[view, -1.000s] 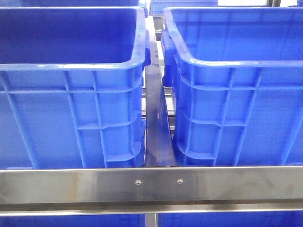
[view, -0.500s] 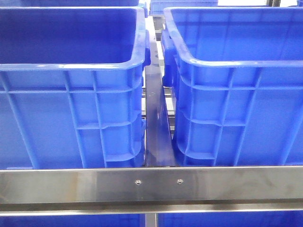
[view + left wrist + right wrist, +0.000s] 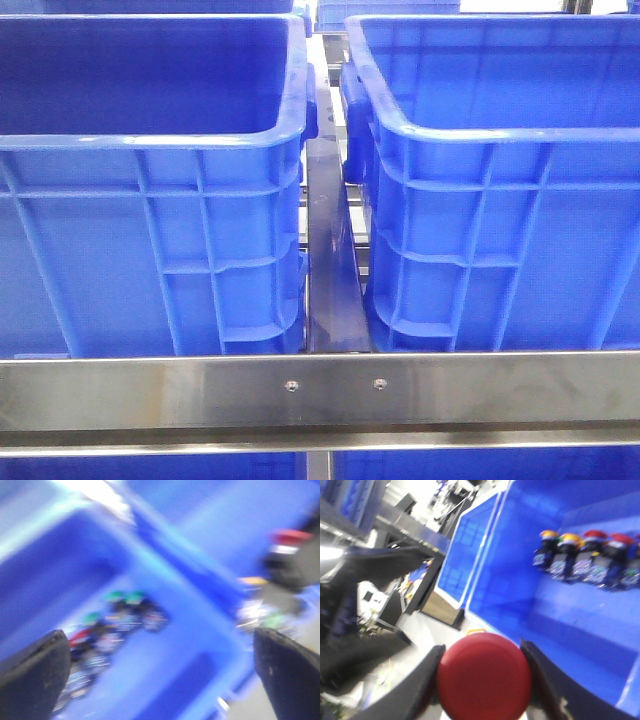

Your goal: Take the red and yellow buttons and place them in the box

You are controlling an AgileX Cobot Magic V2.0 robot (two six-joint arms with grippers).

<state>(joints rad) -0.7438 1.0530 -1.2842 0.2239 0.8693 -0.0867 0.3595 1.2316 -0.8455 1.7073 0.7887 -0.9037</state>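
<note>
In the right wrist view my right gripper [image 3: 483, 682] is shut on a round red button [image 3: 484, 667], held outside a blue crate [image 3: 520, 580]. That crate holds a row of yellow and red buttons [image 3: 585, 552] along its far wall. In the blurred left wrist view my left gripper [image 3: 160, 665] is open and empty above a blue crate [image 3: 180, 645] that holds green and red buttons [image 3: 107, 625]. A red-capped button [image 3: 287, 537] and a yellow one [image 3: 252, 581] show beyond that crate. No button or gripper shows in the front view.
The front view shows two tall blue crates, left [image 3: 150, 200] and right [image 3: 500, 200], with a narrow gap between them and a steel rail [image 3: 320, 390] across the front. The right wrist view shows a dark frame [image 3: 395, 555] and floor clutter beside the crate.
</note>
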